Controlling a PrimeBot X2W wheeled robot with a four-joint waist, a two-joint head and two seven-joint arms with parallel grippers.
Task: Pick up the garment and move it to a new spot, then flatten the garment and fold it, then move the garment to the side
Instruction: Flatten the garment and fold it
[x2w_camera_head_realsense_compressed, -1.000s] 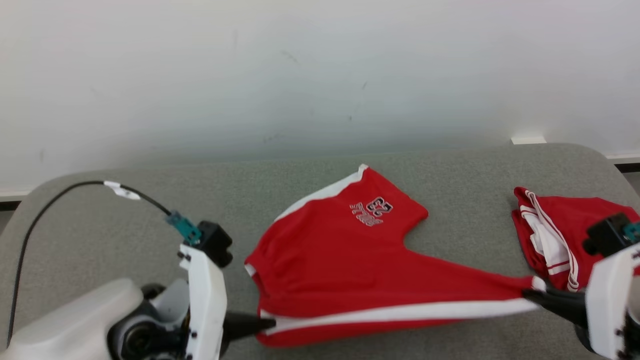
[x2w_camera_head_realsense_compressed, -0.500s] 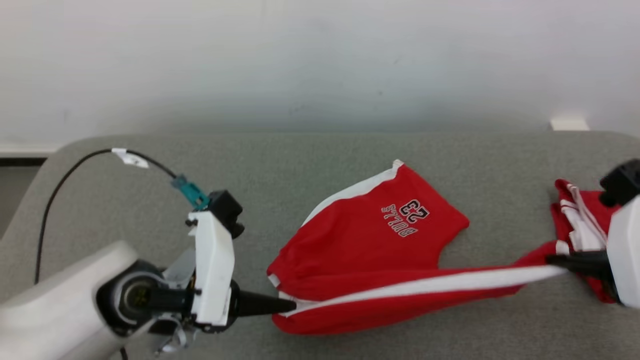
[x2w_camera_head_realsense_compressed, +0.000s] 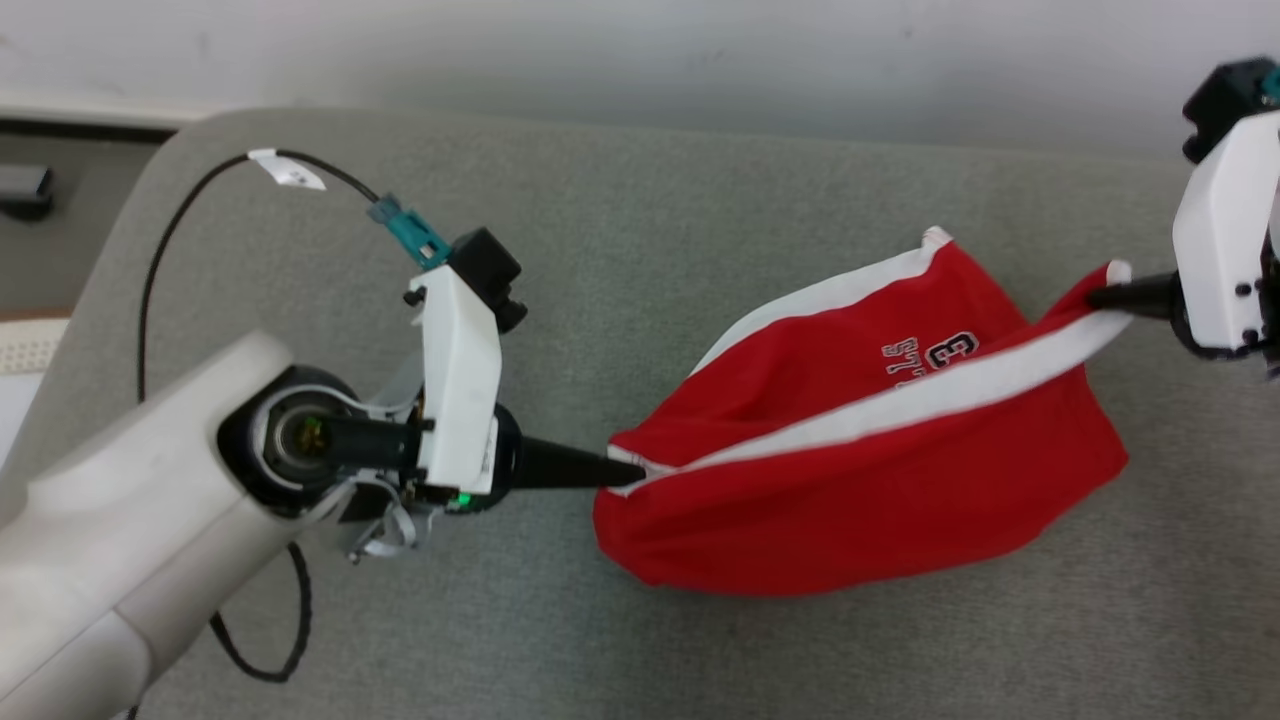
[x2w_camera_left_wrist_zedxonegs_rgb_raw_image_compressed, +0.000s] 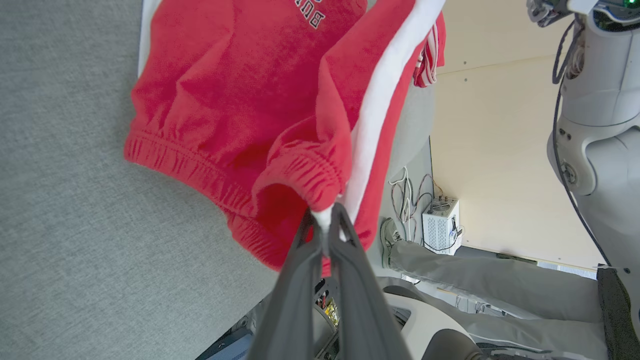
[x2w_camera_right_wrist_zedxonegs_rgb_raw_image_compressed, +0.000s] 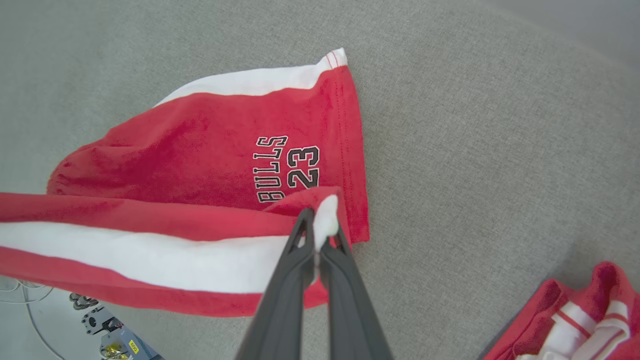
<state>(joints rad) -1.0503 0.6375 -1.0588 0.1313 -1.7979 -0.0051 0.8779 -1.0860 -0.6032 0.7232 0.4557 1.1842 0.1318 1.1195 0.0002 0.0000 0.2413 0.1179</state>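
The garment (x2w_camera_head_realsense_compressed: 850, 480) is a pair of red shorts with white side stripes and "BULLS 23" lettering (x2w_camera_right_wrist_zedxonegs_rgb_raw_image_compressed: 287, 167). It hangs stretched between both grippers above the grey table (x2w_camera_head_realsense_compressed: 620, 230), its lower leg still touching the surface. My left gripper (x2w_camera_head_realsense_compressed: 630, 468) is shut on the elastic waistband end (x2w_camera_left_wrist_zedxonegs_rgb_raw_image_compressed: 327, 217) of the white stripe. My right gripper (x2w_camera_head_realsense_compressed: 1100, 295) is shut on the hem corner (x2w_camera_right_wrist_zedxonegs_rgb_raw_image_compressed: 325, 222) of the same stripe, held higher and farther back.
A second red and white garment (x2w_camera_right_wrist_zedxonegs_rgb_raw_image_compressed: 575, 320) lies bunched on the table near my right gripper. A black cable (x2w_camera_head_realsense_compressed: 160, 260) loops over the table's left end. Beyond the table's near edge, a white box with cables (x2w_camera_left_wrist_zedxonegs_rgb_raw_image_compressed: 440, 225) stands on the floor.
Both grippers have moved the stretched shorts, folding the striped edge up and over the lettered leg. The head camera has tilted down and turned left, so the whole picture has shifted.
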